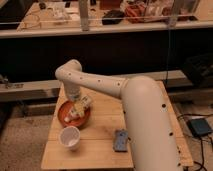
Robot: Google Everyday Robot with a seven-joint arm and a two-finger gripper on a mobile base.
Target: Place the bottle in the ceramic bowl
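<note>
The pale cream-yellow bottle [81, 106] lies tilted in the orange-red ceramic bowl [62, 117], its upper end leaning over the bowl's right rim. The bowl sits on the left part of the wooden table [102, 156]. My gripper [75, 99] hangs straight down from the white arm, just above the bowl's far edge and right by the bottle's upper end. It stands open, and the wrist hides part of it.
A white cup [70, 137] stands just in front of the bowl. A dark grey flat rectangular object [120, 140] lies to the right of the cup. My bulky white arm covers the table's right half. A light wooden table with clutter runs behind.
</note>
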